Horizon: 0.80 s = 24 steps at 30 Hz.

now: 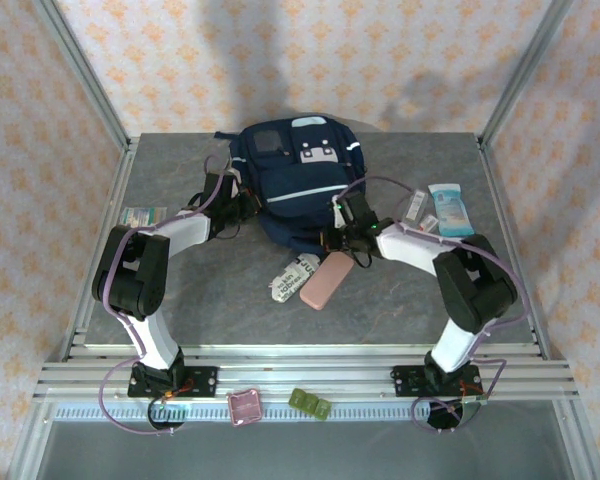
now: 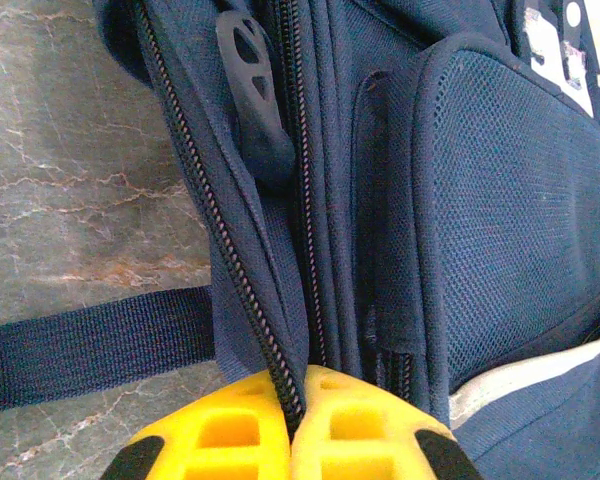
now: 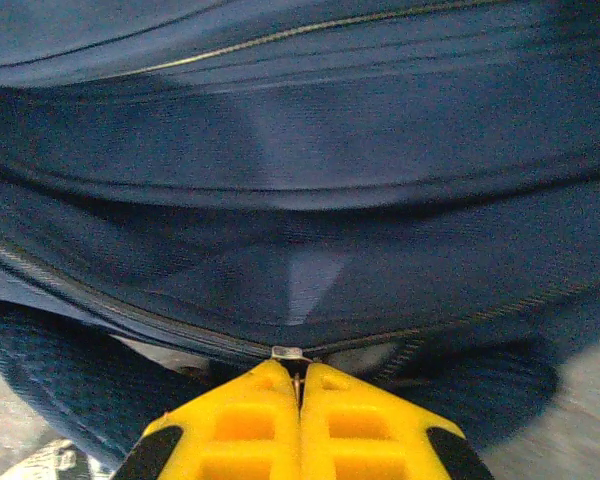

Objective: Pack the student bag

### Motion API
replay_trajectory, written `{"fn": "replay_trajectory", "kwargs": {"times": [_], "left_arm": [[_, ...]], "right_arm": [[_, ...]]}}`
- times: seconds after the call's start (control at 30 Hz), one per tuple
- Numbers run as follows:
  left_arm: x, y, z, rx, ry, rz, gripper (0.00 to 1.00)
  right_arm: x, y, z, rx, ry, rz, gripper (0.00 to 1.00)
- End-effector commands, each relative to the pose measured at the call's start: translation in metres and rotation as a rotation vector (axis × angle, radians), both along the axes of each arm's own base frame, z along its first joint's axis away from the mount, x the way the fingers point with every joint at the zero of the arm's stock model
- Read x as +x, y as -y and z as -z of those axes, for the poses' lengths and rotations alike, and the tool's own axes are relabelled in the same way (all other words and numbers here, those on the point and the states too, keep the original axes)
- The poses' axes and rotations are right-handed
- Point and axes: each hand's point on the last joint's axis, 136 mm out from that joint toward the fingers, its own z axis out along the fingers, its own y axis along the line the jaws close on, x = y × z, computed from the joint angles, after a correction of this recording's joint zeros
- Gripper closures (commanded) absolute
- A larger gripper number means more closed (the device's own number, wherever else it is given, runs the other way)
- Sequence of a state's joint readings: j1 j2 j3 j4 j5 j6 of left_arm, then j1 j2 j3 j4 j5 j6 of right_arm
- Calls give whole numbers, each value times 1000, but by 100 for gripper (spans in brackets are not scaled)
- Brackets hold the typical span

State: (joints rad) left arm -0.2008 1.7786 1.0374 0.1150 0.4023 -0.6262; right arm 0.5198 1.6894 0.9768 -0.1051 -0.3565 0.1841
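Packing looked barely begun: the student bag lay at the table's far middle, my left pincer pinching its zip seam, my right pincer pinching the zip pull, while the pink case and tissue pack lay outside.

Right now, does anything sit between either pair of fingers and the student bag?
Nothing visible. The left fingers pinch the student bag at a zipper edge; the right fingers are shut on another zipper.
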Motion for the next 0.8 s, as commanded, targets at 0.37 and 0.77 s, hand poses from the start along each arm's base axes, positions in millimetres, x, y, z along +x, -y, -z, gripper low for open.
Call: {"fn": "replay_trajectory", "kwargs": {"times": [0.37, 0.77], "left_arm": [[39, 20, -68, -16, 214, 96, 100], [22, 2, -78, -72, 208, -21, 50]], "right_arm": [[-48, 10, -61, 55, 80, 15, 100], [-35, -94, -96, 432, 70, -52, 100]]}}
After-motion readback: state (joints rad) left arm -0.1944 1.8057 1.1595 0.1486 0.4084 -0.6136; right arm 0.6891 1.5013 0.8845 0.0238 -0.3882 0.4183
